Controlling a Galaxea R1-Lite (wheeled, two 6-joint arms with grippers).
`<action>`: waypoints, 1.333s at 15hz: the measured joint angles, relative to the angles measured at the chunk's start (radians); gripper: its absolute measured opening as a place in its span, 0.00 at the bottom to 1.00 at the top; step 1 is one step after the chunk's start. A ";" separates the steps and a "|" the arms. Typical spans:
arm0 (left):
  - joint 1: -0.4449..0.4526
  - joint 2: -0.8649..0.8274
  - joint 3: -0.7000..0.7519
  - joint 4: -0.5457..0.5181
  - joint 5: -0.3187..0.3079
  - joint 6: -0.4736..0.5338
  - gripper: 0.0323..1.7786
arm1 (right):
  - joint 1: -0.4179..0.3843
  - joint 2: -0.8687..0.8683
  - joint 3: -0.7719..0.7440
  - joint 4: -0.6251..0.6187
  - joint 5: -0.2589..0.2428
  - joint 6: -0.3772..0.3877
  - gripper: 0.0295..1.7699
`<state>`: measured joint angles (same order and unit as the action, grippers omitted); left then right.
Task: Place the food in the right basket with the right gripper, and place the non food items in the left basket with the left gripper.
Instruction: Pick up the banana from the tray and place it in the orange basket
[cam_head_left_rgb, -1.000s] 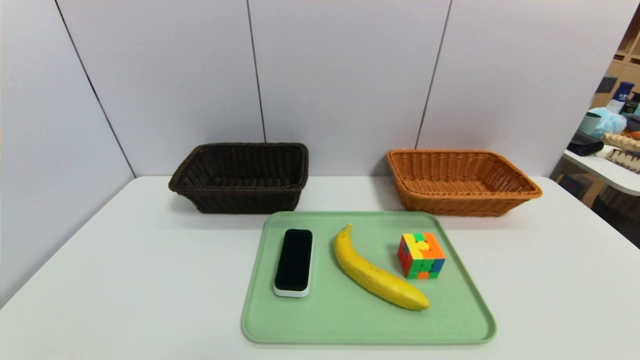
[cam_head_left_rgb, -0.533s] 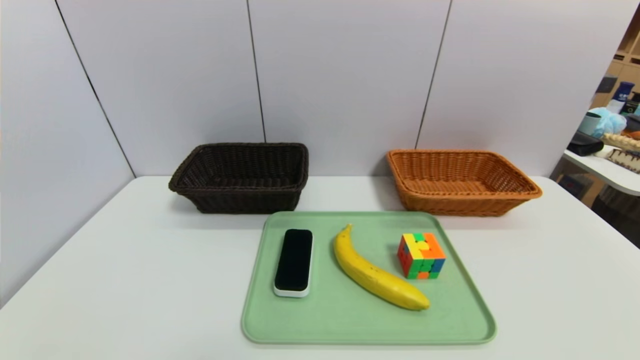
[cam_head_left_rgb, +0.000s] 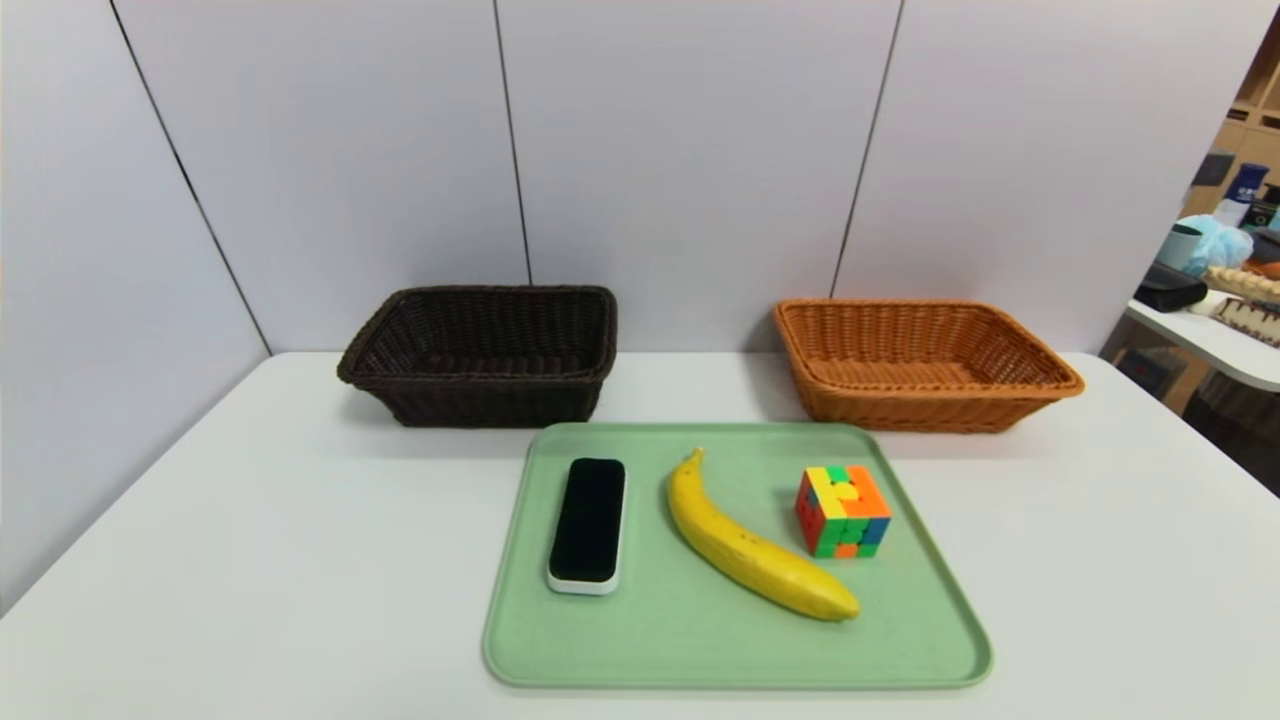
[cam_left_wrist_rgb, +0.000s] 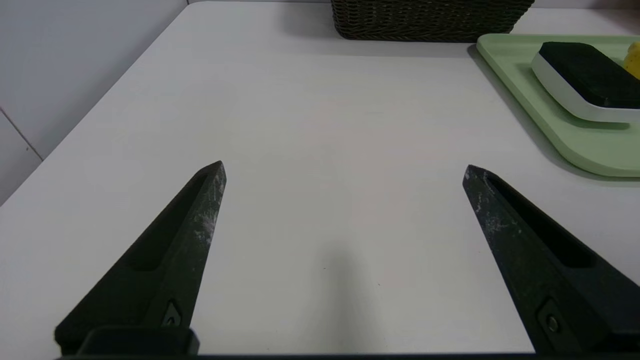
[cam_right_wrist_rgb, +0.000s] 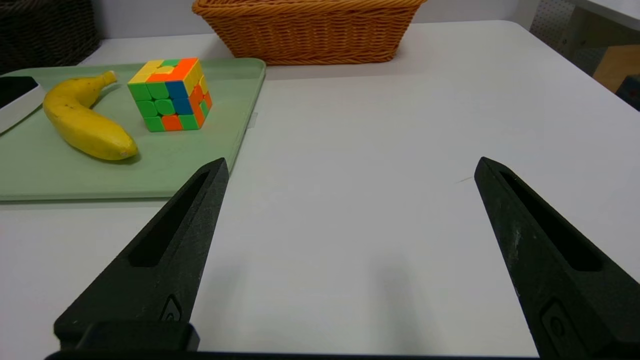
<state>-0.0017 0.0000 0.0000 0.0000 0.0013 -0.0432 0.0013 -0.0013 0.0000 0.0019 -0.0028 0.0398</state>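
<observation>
Left gripper (cam_left_wrist_rgb: 343, 170) parked low over bare white table (cam_head_left_rgb: 250, 520), jaws spread wide, nothing held. Right gripper (cam_right_wrist_rgb: 350, 165) likewise parked, jaws spread wide, nothing held. On green tray (cam_head_left_rgb: 700, 650): black slab (cam_head_left_rgb: 588, 520) at 9 o'clock of banana (cam_head_left_rgb: 745, 545); puzzle cube (cam_head_left_rgb: 842, 510) at 3 o'clock, near, apart. Dark brown basket (cam_head_left_rgb: 480, 395) at 11 o'clock of tray, orange-tan basket (cam_head_left_rgb: 920, 405) at 1 o'clock.

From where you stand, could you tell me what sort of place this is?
Probably a lab or test workspace: a plain white table boxed in by bare partition panels, with a sorting setup of a green tray and two wicker baskets. Cluttered shelves show beyond the partition on the right.
</observation>
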 joint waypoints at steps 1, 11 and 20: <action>0.000 0.000 0.000 0.000 0.000 0.000 0.95 | 0.000 0.000 0.000 0.000 0.000 0.000 0.96; 0.000 0.000 0.000 0.000 0.000 0.000 0.95 | 0.000 0.000 0.000 0.000 0.000 0.000 0.96; 0.000 0.000 0.000 0.000 0.000 0.001 0.95 | 0.000 0.000 0.000 0.000 0.000 0.000 0.96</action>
<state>-0.0017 0.0000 0.0000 0.0000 0.0013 -0.0423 0.0013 -0.0013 0.0000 0.0017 -0.0028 0.0398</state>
